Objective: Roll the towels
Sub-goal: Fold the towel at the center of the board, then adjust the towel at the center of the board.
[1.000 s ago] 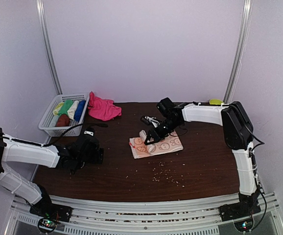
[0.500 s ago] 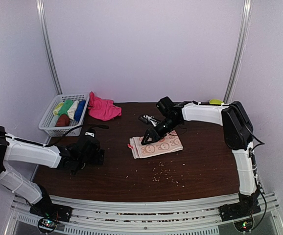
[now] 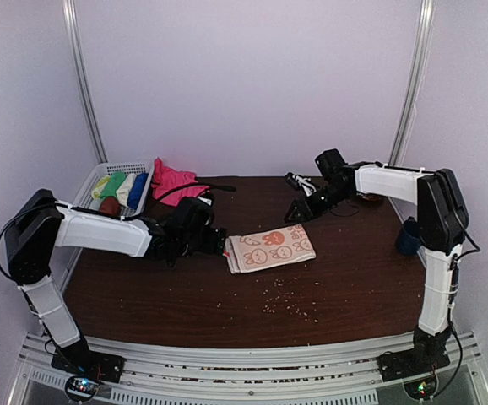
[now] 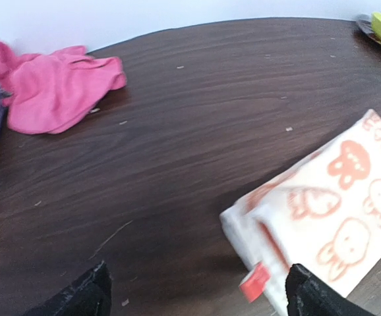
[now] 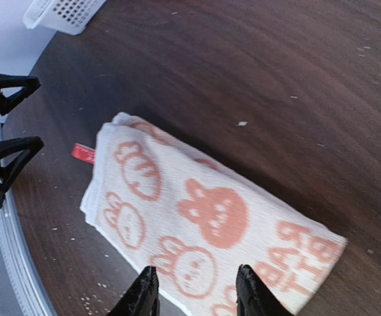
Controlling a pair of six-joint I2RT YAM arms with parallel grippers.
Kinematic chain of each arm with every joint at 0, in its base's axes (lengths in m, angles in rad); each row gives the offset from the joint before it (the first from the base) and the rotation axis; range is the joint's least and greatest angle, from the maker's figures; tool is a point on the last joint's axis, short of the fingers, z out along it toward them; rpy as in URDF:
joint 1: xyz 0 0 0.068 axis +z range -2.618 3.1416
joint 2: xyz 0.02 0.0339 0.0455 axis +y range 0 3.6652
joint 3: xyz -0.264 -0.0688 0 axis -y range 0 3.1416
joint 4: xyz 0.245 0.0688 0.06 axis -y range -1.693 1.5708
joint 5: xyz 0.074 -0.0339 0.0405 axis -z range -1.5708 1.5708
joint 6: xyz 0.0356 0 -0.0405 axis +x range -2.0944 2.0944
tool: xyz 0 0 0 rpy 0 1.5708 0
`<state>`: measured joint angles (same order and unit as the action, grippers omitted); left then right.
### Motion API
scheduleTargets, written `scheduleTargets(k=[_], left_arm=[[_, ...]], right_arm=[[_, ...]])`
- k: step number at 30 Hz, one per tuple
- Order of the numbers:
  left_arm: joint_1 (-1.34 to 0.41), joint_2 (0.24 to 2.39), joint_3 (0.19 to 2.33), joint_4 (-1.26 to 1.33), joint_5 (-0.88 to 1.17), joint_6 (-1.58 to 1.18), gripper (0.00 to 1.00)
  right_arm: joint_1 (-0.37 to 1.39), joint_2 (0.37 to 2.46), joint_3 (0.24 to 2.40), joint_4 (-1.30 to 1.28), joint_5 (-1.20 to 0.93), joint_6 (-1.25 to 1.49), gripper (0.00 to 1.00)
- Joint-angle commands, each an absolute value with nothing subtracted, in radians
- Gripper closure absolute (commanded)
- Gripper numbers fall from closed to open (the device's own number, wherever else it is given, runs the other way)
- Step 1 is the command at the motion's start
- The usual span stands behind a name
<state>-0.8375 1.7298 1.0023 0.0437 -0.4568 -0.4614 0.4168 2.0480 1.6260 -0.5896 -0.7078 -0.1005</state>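
Bunny towel (image 3: 271, 248) lay folded flat in the middle of the table (image 3: 354, 291).
Left claw (image 3: 221, 245) gaped wide just beside its left edge, empty. Right claw (image 3: 298, 211) hung part open near its far edge, empty. Pink towel (image 3: 175, 184) sat crumpled by the basket (image 3: 88, 209).

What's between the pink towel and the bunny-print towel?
Between the pink towel and the bunny-print towel the table is bare wood with a few specks, in the left wrist view; from above, the left arm reaches over it.
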Motion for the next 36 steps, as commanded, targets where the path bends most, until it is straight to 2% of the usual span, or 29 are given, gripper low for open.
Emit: scheduleTargets(k=[1,6,11,18,25,28,36], left_arm=[[-0.845,1.853,1.144,0.071,-0.314,-0.437,0.11],[-0.848,1.949,1.237,0.044,-0.262,-0.479,0.21],[-0.848,1.970,1.232,0.045,-0.256,-0.514,0.23],[-0.848,1.976,1.222,0.049,-0.278,-0.526,0.29],[-0.849,1.997,1.245,0.031,-0.287,-0.523,0.46],[-0.848,1.998,1.247,0.026,-0.302,-0.523,0.48],[-0.849,2.028,1.263,0.028,-0.309,-0.524,0.53]], right_arm=[[0.370,1.965,1.542,-0.495,-0.575,-0.110,0.59],[0.355,1.958,1.503,-0.462,-0.506,-0.130,0.60],[0.357,1.982,1.501,-0.443,-0.442,-0.131,0.60],[0.360,2.011,1.480,-0.393,-0.382,-0.122,0.52],[0.384,2.047,1.486,-0.366,-0.321,-0.119,0.43],[0.398,2.052,1.487,-0.359,-0.295,-0.125,0.38],[0.420,2.080,1.497,-0.358,-0.227,-0.129,0.36]])
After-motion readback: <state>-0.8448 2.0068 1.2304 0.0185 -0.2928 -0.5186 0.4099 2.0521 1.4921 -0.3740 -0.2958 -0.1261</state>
